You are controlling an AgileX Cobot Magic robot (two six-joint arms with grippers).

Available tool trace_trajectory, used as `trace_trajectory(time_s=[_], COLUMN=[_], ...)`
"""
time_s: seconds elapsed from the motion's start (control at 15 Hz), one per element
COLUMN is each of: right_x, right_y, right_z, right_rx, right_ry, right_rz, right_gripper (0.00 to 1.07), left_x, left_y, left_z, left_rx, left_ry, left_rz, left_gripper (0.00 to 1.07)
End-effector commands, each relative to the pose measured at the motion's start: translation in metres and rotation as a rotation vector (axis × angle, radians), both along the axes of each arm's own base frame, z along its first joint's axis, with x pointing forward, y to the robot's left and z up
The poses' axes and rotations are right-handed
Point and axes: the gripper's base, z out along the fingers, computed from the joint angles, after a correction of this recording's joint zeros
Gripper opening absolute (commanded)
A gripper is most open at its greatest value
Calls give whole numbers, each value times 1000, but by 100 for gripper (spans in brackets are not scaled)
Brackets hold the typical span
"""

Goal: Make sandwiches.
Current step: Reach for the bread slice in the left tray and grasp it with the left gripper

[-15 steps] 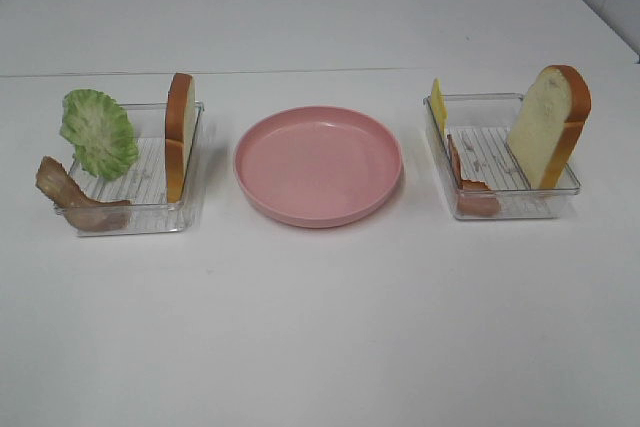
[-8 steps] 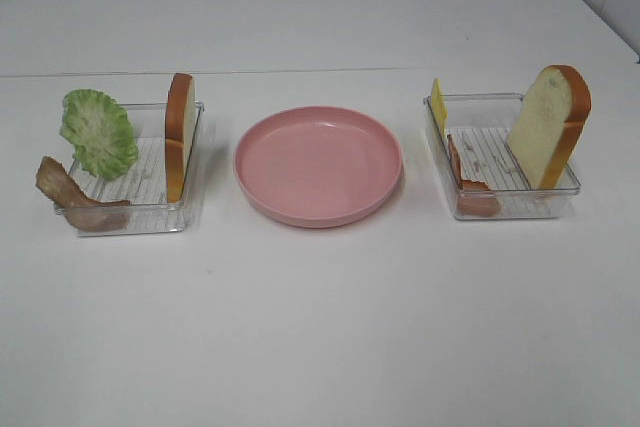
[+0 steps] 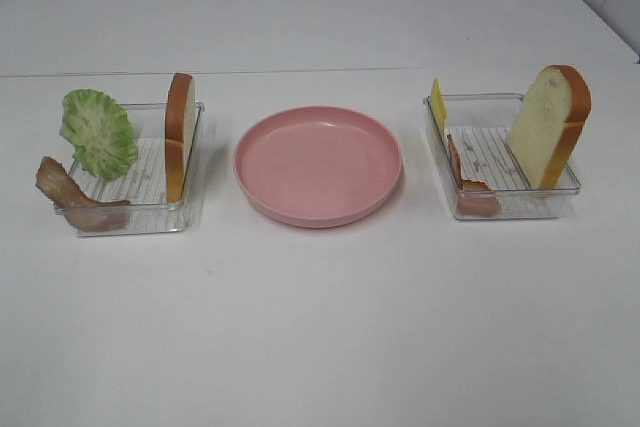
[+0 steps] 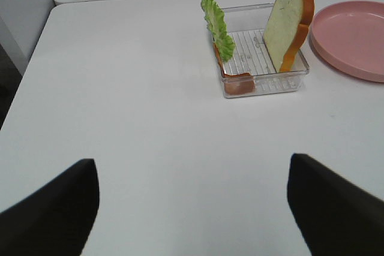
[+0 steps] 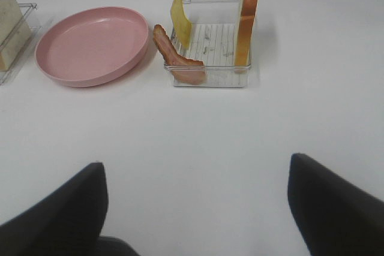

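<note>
Presently the sandwich parts lie unstacked. At the left of the overhead frame, the left tray (image 3: 140, 219) holds lettuce (image 3: 98, 133), bacon (image 3: 70, 197) draped at its lower-left corner, and the left bread slice (image 3: 179, 137) upright against its right wall. At the right, the right tray (image 3: 520, 205) holds cheese (image 3: 438, 107), ham (image 3: 465, 182) and the leaning right bread slice (image 3: 548, 122). A pink plate (image 3: 318, 162) sits between the trays. The left gripper (image 4: 192, 166) and right gripper (image 5: 196, 166) are spread wide, gripping nothing.

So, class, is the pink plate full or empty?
Empty. The pink plate shows only bare surface; one bread slice stands in the left tray, the other bread slice in the right tray.
</note>
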Motion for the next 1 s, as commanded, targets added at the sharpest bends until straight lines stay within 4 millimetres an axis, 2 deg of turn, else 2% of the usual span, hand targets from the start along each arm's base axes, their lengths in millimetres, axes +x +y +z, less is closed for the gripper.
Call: trace_trajectory(time_s=[0.07,1.0], right_x=[-1,-1], right_y=[0,0], right_z=[0,0], right_rx=[1,1], right_ry=[-23,-23], right_rz=[-3,-3], right_gripper=[77,77], left_x=[-2,-2], left_y=[0,0], left_z=[0,0], left_rx=[-3,-7], left_ry=[-26,-27], left_rz=[2,4], left_gripper=[81,81])
